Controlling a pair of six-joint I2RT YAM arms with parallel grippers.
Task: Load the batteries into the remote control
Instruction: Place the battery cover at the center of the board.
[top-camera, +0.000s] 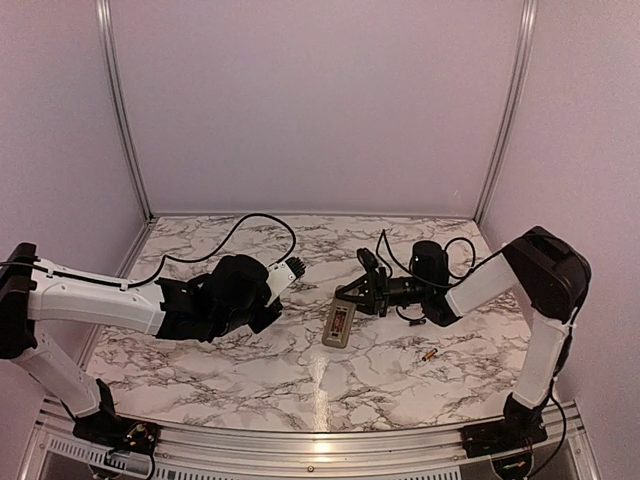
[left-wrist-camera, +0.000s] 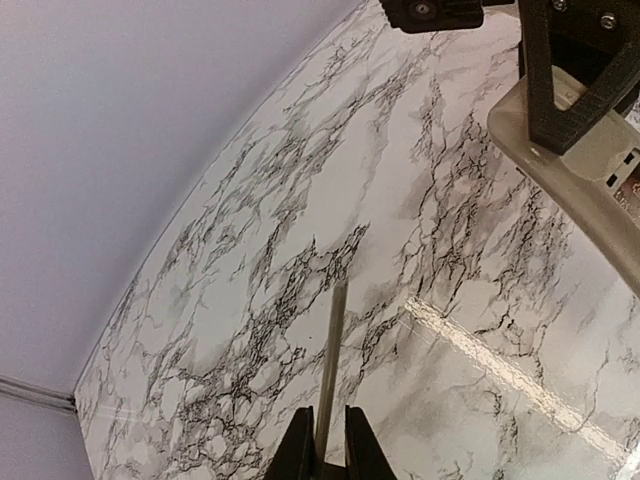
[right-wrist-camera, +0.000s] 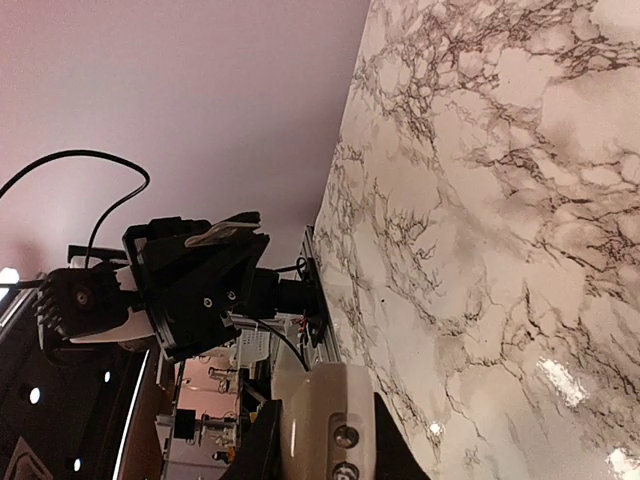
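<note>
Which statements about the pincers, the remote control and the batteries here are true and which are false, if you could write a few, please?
1. The right pincer grips the remote control. True.
2. The gold battery already sits inside the remote control. False: it lies on the table, apart from the remote control, on the right arm's side.
3. The left pincer is wide open and empty. False: it is closed on a thin light strip that sticks out between its fingers.
4. The table has a marble pattern. True.
</note>
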